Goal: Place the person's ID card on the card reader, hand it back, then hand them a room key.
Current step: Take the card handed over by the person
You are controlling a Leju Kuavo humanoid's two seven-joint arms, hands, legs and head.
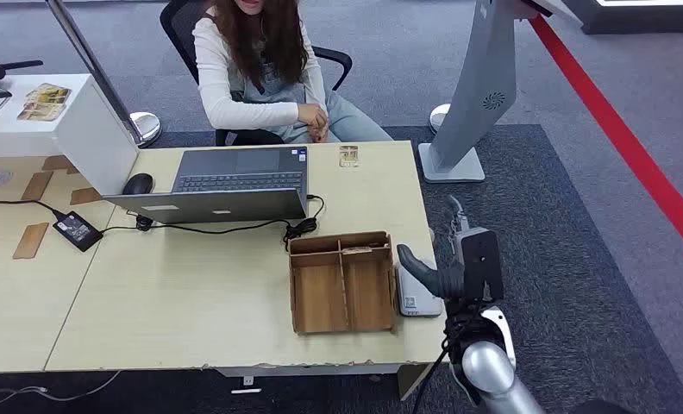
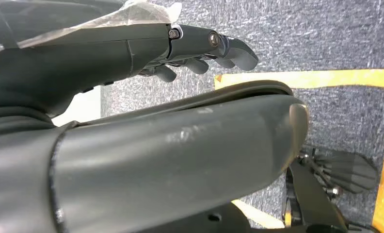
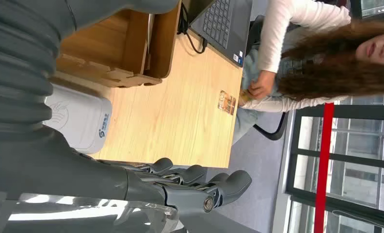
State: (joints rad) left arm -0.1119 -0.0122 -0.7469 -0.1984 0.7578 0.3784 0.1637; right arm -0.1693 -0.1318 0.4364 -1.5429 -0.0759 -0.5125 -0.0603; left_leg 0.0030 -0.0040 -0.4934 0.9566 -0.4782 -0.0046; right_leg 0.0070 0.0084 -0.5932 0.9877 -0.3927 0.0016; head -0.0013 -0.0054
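Right robot hand (image 1: pixel 441 274) hovers empty, fingers apart, at the desk (image 1: pixel 191 293) edge beside the reader (image 1: pixel 417 297). Left robot hand (image 2: pixel 200 48) hangs empty. Card (image 1: pixel 348 155) lies before the person (image 1: pixel 260 69).

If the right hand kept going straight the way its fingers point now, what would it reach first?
Probably nothing on the desk. The right hand hangs past the table edge beside the card reader, fingers pointing along that edge. The card lies off to the side. Depth is unclear.

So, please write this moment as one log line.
right hand: empty, beside card reader | ID card: on table far edge | left hand: empty
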